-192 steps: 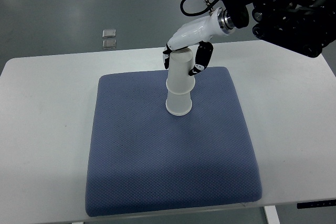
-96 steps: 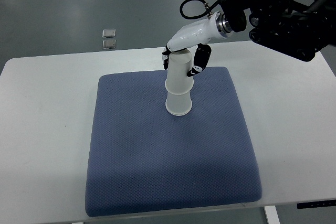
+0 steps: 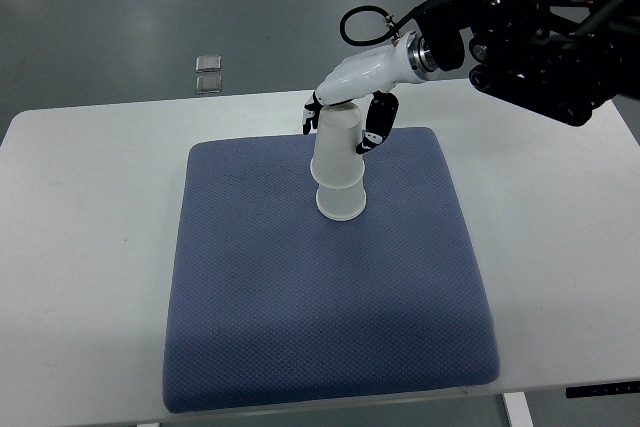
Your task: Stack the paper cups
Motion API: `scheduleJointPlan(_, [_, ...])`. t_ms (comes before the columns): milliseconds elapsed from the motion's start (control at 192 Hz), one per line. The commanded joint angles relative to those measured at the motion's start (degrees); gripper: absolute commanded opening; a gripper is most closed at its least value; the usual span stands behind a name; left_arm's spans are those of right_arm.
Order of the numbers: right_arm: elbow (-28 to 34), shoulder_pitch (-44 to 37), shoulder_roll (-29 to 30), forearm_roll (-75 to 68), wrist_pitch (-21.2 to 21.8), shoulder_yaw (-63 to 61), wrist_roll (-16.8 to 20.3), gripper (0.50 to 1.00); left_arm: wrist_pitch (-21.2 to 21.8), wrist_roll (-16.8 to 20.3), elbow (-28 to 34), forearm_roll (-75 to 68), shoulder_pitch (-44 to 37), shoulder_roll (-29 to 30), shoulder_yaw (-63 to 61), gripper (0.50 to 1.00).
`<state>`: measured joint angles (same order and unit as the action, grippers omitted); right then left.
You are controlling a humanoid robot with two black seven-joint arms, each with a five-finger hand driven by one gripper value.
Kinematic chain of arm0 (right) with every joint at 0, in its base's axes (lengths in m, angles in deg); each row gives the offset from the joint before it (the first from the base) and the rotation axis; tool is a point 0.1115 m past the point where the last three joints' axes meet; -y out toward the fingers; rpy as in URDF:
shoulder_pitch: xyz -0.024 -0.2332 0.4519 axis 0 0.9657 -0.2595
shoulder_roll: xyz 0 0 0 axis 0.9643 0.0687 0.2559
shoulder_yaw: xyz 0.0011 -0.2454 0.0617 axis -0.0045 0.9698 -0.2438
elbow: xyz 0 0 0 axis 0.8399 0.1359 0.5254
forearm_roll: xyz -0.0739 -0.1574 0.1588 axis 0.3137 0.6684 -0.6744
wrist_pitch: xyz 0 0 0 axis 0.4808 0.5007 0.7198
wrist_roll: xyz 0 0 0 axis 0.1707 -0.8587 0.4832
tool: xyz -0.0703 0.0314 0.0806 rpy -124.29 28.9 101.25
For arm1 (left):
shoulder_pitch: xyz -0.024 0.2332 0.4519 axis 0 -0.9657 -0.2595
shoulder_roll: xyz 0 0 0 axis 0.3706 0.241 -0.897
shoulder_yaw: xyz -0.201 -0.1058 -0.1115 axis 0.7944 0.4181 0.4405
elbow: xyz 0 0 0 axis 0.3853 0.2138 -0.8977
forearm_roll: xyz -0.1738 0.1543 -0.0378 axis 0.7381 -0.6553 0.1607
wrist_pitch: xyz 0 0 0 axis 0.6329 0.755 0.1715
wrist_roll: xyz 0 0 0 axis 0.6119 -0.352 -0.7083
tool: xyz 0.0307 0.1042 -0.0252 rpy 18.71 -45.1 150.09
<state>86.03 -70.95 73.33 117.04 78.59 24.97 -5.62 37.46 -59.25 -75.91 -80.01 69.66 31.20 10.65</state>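
Note:
Two white paper cups stand upside down on the blue mat point(image 3: 300, 307), near its far edge. The upper cup point(image 3: 335, 147) sits over the lower cup point(image 3: 341, 202) and leans slightly left. My right hand point(image 3: 342, 119) comes in from the upper right. Its white palm rests over the upper cup's top, and its black-tipped fingers point(image 3: 376, 125) curl down both sides of that cup, loosened from it. My left arm does not show.
The mat lies on a white table point(image 3: 80, 247) whose near edge runs along the bottom. Two small clear square items point(image 3: 208, 72) lie on the grey floor beyond the table's far edge. The black right arm point(image 3: 540, 42) fills the upper right corner.
The right hand has come down and a little to the left, and the upper cup sits on the lower one much as before.

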Motion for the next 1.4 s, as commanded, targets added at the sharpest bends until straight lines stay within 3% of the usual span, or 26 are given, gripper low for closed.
scheduleJointPlan(0, [0.03, 0.10, -0.03, 0.00, 0.05, 0.00, 0.00, 0.852, 0.00, 0.00, 0.00, -0.01, 0.00, 0.00, 0.00, 1.000])
scheduleJointPlan(213, [-0.15, 0.10, -0.29, 0.00, 0.05, -0.08, 0.00, 0.862, 0.00, 0.00, 0.00, -0.01, 0.00, 0.00, 0.00, 1.000])
scheduleJointPlan(271, [-0.59, 0.10, -0.47, -0.09, -0.12, -0.26, 0.00, 0.897, 0.00, 0.00, 0.00, -0.01, 0.00, 0.00, 0.00, 1.000])
scheduleJointPlan(390, [-1.29, 0.54, -0.82, -0.36, -0.12, -1.67, -0.09, 0.905, 0.00, 0.00, 0.00, -0.01, 0.00, 0.00, 0.00, 1.000])
scheduleJointPlan(588, [-5.95, 3.35, -1.44, -4.84, 0.31, -5.80, -0.09, 0.913, 0.00, 0.00, 0.00, -0.01, 0.00, 0.00, 0.00, 1.000])
scheduleJointPlan(770, [-8.23, 6.25, -5.04, -13.45, -0.12, -7.91, -0.27, 0.913, 0.00, 0.00, 0.00, -0.01, 0.00, 0.00, 0.00, 1.000])
scheduleJointPlan(1395, [-19.57, 18.20, -5.65, -52.83, -1.36, -22.06, 0.00, 0.911, 0.00, 0.00, 0.09, -0.01, -0.18, 0.00, 0.00, 1.000])
